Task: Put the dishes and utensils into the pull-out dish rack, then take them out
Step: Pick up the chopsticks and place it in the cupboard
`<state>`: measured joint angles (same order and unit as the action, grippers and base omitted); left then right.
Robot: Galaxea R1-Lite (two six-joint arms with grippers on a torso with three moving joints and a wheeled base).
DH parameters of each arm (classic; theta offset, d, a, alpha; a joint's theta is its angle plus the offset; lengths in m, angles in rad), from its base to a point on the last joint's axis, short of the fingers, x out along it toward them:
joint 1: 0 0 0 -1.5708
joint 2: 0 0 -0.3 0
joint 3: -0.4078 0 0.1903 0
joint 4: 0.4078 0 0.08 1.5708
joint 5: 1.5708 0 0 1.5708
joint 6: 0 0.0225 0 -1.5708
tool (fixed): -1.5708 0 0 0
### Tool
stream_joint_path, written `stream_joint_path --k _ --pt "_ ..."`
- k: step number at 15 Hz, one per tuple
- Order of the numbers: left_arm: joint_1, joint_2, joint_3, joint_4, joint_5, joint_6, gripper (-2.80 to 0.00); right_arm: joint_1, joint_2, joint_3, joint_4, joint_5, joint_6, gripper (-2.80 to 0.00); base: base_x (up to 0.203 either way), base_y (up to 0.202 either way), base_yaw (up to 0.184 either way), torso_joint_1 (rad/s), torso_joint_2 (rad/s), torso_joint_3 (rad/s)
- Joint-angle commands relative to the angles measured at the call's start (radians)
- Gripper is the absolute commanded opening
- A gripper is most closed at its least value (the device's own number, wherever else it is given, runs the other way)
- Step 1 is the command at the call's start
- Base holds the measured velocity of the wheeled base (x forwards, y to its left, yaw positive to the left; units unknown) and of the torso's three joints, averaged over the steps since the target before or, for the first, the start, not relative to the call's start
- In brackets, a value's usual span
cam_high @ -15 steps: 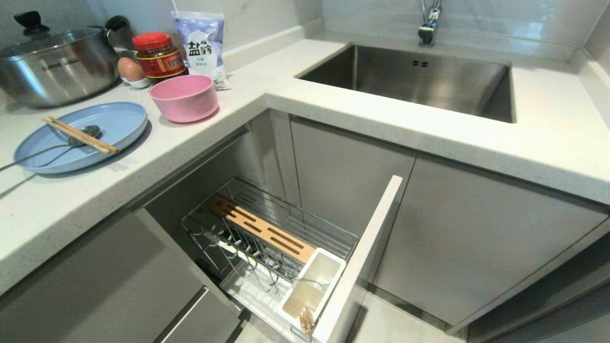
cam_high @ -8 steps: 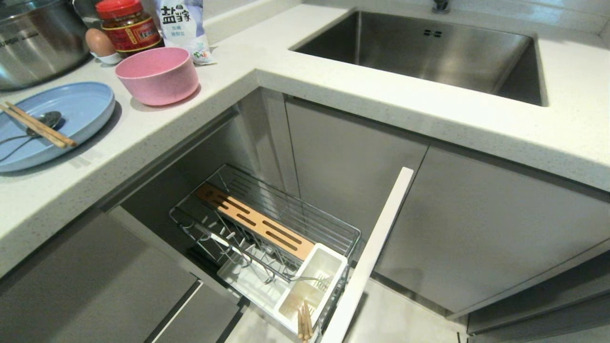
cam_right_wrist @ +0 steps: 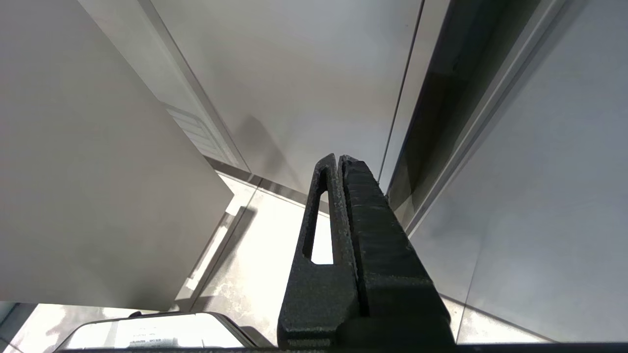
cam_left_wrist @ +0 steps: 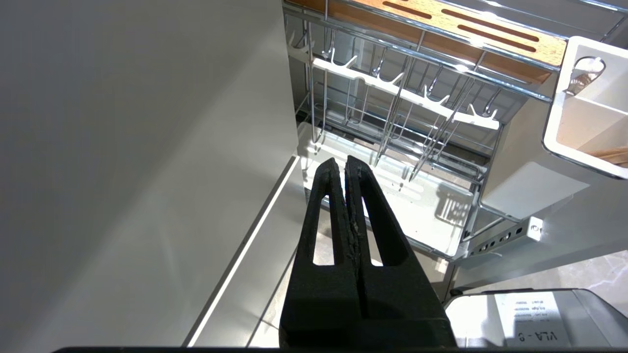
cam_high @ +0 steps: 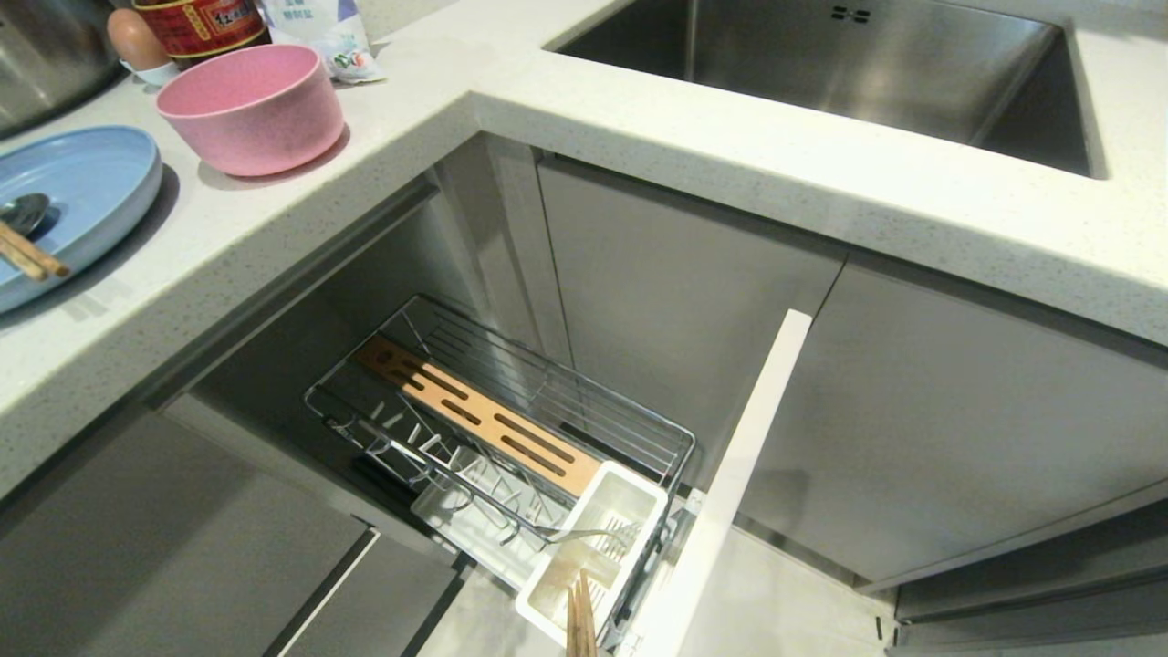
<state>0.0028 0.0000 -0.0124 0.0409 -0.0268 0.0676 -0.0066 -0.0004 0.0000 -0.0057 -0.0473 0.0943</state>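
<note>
The pull-out dish rack [cam_high: 511, 401] stands open below the counter corner, with its wooden strip [cam_high: 474, 424], wire prongs and white front panel [cam_high: 739, 474]. Its white caddy [cam_high: 593, 547] holds wooden chopsticks [cam_high: 579, 620] and a silver utensil [cam_high: 584, 534]. On the counter sit the pink bowl [cam_high: 251, 105] and the blue plate [cam_high: 82, 182]; the plate carries more chopsticks [cam_high: 27, 255] and a spoon [cam_high: 23, 212]. My left gripper [cam_left_wrist: 343, 164] hangs shut and empty just outside the rack [cam_left_wrist: 407, 98]. The right gripper [cam_right_wrist: 339, 158] is shut and empty before cabinet fronts. Neither arm shows in the head view.
The steel sink [cam_high: 867, 64] fills the back right. A red-lidded jar [cam_high: 196, 23], an egg [cam_high: 132, 36], a salt bag [cam_high: 319, 36] and a pot's edge [cam_high: 36, 64] stand behind the bowl. Grey cabinet doors [cam_high: 912, 411] flank the rack.
The head camera has dipped downward: the whole scene slid up and left, so the tap and most of the pot left view. No object or arm has moved.
</note>
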Motion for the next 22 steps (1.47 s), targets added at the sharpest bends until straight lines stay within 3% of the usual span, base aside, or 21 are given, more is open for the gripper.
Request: stream_joint_path --k 1,4,8,11,15,17,20,22 --pt "0.0 0.0 -0.013 -0.004 -0.005 0.014 -2.8 0.0 -0.004 0.0 0.0 0.0 0.001 -2.8 0.0 0.0 0.0 0.0 0.0 0.0" --pt "0.001 0.001 -0.202 -0.002 -0.006 0.017 -2.8 0.0 -0.004 0.0 0.0 0.0 0.001 -2.8 0.0 0.0 0.0 0.0 0.0 0.0" --pt "0.003 0.065 -0.664 0.18 -0.009 0.031 -2.8 -0.001 -0.004 0.0 0.0 0.0 0.001 -2.8 0.0 0.0 0.0 0.0 0.0 0.0" --pt "0.006 0.255 -1.005 0.262 -0.01 0.047 -2.8 0.0 -0.004 0.0 0.0 0.0 0.001 -2.8 0.0 0.0 0.0 0.0 0.0 0.0" --pt "0.077 0.614 -1.296 0.288 -0.013 0.042 -2.8 0.0 -0.004 0.0 0.0 0.0 0.001 -2.8 0.0 0.0 0.0 0.0 0.0 0.0" --pt "0.108 0.765 -1.396 0.29 -0.022 -0.011 -2.8 0.0 -0.004 0.0 0.0 0.0 0.001 -2.8 0.0 0.0 0.0 0.0 0.0 0.0" --pt "0.109 0.934 -1.474 0.292 -0.022 -0.17 -2.8 0.0 -0.004 0.0 0.0 0.0 0.001 -2.8 0.0 0.0 0.0 0.0 0.0 0.0" --pt "0.096 1.03 -1.5 0.298 -0.002 -0.233 -2.8 -0.001 -0.004 0.0 0.0 0.0 0.001 -2.8 0.0 0.0 0.0 0.0 0.0 0.0"
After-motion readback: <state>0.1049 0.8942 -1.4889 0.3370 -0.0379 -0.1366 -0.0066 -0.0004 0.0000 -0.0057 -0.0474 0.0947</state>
